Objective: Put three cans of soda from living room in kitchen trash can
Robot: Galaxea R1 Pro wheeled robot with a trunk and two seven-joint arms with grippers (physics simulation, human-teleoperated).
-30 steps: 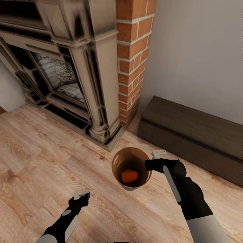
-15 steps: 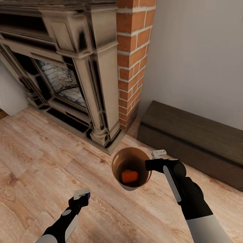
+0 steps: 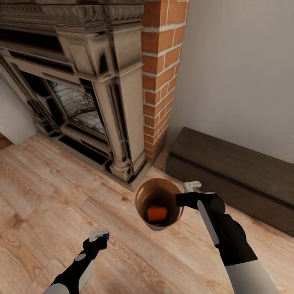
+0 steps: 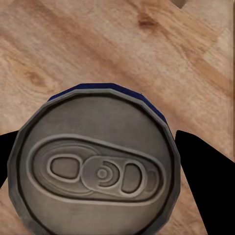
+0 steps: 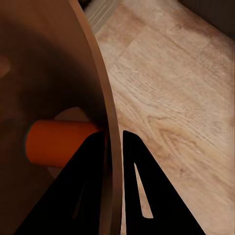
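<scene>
My right gripper (image 3: 184, 199) is shut on the rim of the trash can (image 3: 143, 194), which hangs above the wood floor with its glossy orange-brown inside facing up. An orange soda can (image 3: 157, 213) lies on its side at the bottom of the bin. The right wrist view has my two dark fingers (image 5: 131, 161) pinching the bin's wall (image 5: 103, 98), with the orange can (image 5: 61, 142) inside. My left gripper (image 3: 99, 236) is shut on a dark blue soda can (image 3: 106, 235); its silvery top (image 4: 95, 169) sits between the two fingers in the left wrist view.
An ornate fireplace (image 3: 81, 94) with a brick column (image 3: 161, 77) stands ahead on the left. A long low dark bench (image 3: 232, 171) runs along the pale wall on the right. Wood floor (image 3: 45, 212) stretches around both arms.
The whole head view has shifted: the fireplace and bench sit slightly lower and closer, so the camera has moved. Both arms, the bin and the cans keep their places relative to me.
</scene>
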